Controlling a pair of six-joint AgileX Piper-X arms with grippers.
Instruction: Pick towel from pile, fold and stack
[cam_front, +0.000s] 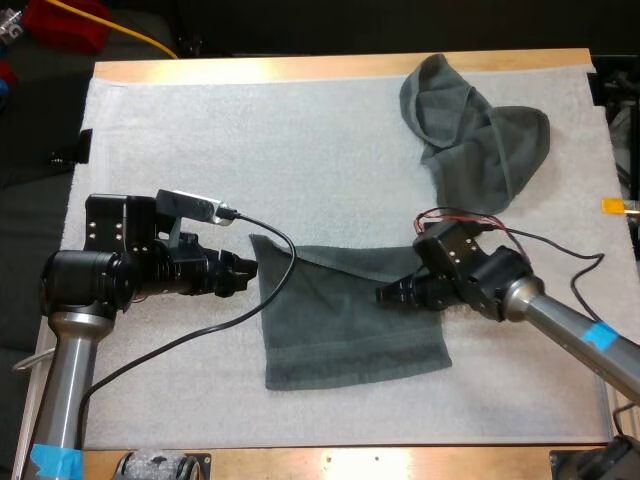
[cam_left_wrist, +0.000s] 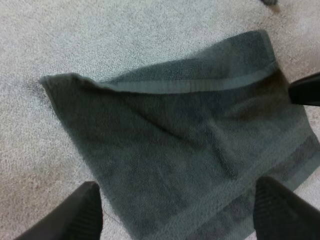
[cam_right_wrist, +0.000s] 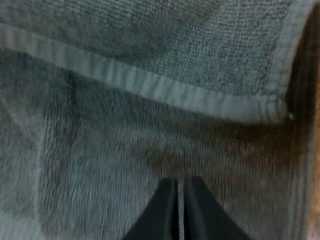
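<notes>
Flat towel (cam_front: 345, 345) lies spread on the white mat (cam_front: 170, 140), toward the near side and middle of the table (cam_front: 300, 462). Its near edge runs roughly straight. Its far edge is doubled over, a hemmed flap lying on top of the layer beneath.

Left gripper (cam_front: 248, 272): released. In the left wrist view its two black fingers (cam_left_wrist: 82, 215) stand wide apart and clear of the cloth, holding nothing. It is raised high at the towel's left edge, near the far-left corner, pointing across the towel toward the other arm.

Right gripper (cam_front: 385, 293): clenched. In the right wrist view its fingers (cam_right_wrist: 165, 212) are pressed together with no more than a sliver between them and nothing gripped. The tips are over the towel's surface just short of the hemmed flap edge. Whether they press on the cloth or hang just above it, I cannot tell. In the high view it comes in from the towel's right side, about midway along that side.

Crumpled towel (cam_front: 480, 140): bunched in loose folds at the far right of the mat, well apart from both grippers and from the flat towel
</notes>
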